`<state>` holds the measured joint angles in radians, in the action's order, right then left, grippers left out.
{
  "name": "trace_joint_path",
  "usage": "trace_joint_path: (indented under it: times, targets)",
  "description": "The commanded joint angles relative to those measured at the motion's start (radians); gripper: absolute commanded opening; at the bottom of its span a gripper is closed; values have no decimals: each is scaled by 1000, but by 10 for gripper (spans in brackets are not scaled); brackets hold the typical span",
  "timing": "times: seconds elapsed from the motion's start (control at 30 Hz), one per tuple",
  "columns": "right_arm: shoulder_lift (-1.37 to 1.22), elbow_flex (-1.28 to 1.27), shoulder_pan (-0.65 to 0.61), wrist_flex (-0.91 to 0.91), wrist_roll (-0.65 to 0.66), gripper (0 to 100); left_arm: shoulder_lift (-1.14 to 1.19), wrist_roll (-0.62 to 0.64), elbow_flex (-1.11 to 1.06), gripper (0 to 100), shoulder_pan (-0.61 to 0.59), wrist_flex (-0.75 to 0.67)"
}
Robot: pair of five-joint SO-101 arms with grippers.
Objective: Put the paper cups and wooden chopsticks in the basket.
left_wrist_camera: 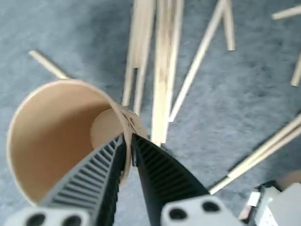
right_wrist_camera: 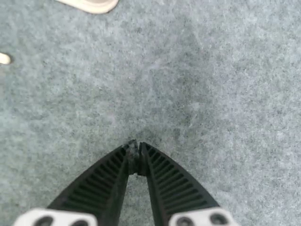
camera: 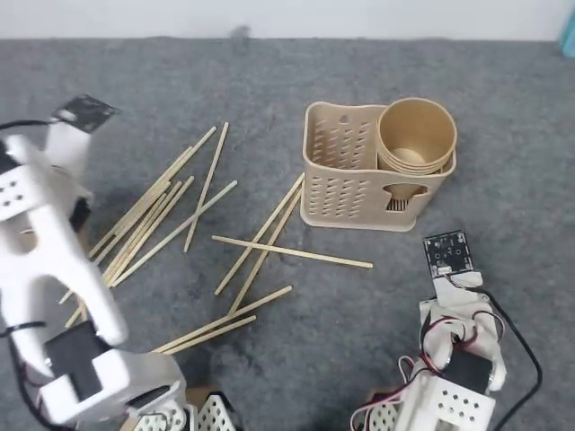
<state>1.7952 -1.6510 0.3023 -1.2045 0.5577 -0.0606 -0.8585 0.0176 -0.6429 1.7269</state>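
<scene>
Left gripper [left_wrist_camera: 128,141]: clamped on the rim wall of a paper cup [left_wrist_camera: 51,136], one jaw inside and one outside.
Held cup, place: well apart from the basket [camera: 346,193], over the wooden chopsticks [left_wrist_camera: 162,70] scattered on its empty-compartment side.
Held cup, axis: the mouth faces the wrist camera and the base faces the mat, slightly tilted.
Cup handling: probably very light, thin-walled and easily crushed. A gentle rim pinch suits it.
Stacked cups [camera: 415,135]: upright in one basket compartment, mouths up.
Chopstick axes: most slant with one end toward the basket; one lies crosswise in front of it.
Chopstick handling: likely light, stiff and prone to rolling. They are best pinched mid-length, across the long axis.
Right gripper [right_wrist_camera: 136,157]: jaws pressed together on nothing, above the mat near the basket.
</scene>
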Motion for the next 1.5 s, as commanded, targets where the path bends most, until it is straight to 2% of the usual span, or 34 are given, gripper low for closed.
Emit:
trace_joint_path:
  times: [0.0,0.1,0.2,0.33,0.5,0.63,0.87,1.23,1.33,1.47]
  targets:
    - [19,3,-10,4,18,8,-18,-8,68,13,-48,31]
    - [19,3,-10,4,18,8,-17,-8,88,13,-91,0]
    - [19,3,-10,4,18,8,-17,31,88,13,-141,-112]
    - [19,3,-10,4,18,8,-11,215,87,13,-221,-282]
    - [19,3,-10,4,18,8,-9,431,38,13,-298,-420]
    - [19,3,-10,4,18,8,-17,519,-102,13,-313,-563]
    - [19,3,-10,4,18,8,-17,522,-309,13,-310,-732]
    - [19,3,-10,4,18,8,-17,516,-414,15,-307,-736]
    - [19,3,-10,4,18,8,-17,462,-429,17,-307,-733]
    - [19,3,-10,4,18,8,-18,456,-423,73,-307,-683]
